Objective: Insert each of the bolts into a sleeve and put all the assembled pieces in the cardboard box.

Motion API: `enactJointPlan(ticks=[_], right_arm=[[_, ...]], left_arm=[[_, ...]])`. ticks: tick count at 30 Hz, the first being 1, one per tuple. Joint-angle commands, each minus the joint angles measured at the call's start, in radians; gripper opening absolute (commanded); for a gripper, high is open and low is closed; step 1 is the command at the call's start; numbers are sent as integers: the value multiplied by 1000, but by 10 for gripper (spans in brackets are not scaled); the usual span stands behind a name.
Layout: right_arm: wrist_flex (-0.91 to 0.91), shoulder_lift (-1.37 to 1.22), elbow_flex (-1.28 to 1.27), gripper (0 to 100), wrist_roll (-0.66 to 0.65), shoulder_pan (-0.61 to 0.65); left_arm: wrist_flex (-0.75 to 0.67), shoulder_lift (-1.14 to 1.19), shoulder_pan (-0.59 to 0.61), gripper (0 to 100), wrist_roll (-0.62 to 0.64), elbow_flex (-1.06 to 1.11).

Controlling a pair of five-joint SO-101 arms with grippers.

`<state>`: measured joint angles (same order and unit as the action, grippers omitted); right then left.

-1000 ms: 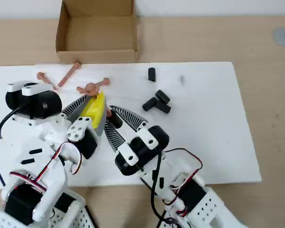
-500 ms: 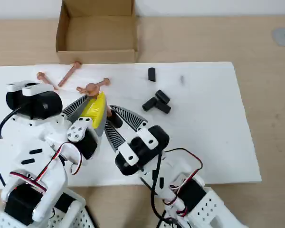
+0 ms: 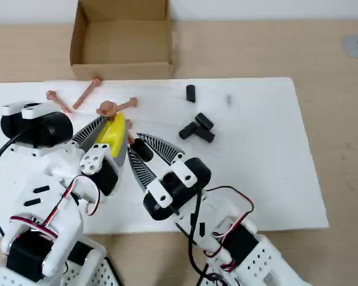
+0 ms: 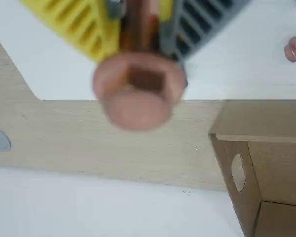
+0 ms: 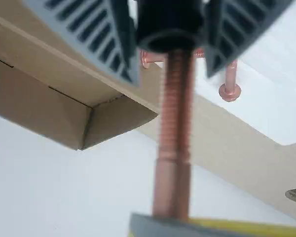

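Left claw (image 3: 109, 124) is pinching a bolt (image 4: 138, 89). Right claw (image 3: 138, 148) is pinching a sleeve (image 5: 170, 22) at the bolt's tip, near the cardboard box (image 3: 120, 70).

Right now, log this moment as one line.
left tool: shut on bolt | right tool: shut on sleeve | bolt tip at sleeve mouth | cardboard box: no assemblies yet

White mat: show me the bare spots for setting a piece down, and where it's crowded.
Bare: the white mat right of the black sleeves, to its right edge. Crowded: the left side, where loose bolts lie near the cardboard box and the left gripper and right gripper sit tip to tip.
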<state>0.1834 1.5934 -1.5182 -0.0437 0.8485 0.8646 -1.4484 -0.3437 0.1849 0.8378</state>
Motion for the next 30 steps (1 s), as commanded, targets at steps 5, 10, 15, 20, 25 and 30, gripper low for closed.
enactJointPlan(ticks=[5, 10, 15, 20, 25, 30], right_arm=[[-25, 8, 76, 9, 0, 18], [-25, 8, 76, 9, 0, 31], [-25, 8, 76, 9, 0, 42], [-25, 8, 76, 9, 0, 39], [-25, 8, 76, 9, -2, 38], [-25, 8, 99, 9, -2, 38]], left_arm=[[-23, -7, 6, 6, 43, -46], [-23, -7, -48, 6, 48, -44], [-23, -5, -77, 6, 44, -46], [-15, -7, -72, 6, 41, -41], [-15, -7, -72, 5, 5, -41], [11, -8, -18, 6, -20, -48]])
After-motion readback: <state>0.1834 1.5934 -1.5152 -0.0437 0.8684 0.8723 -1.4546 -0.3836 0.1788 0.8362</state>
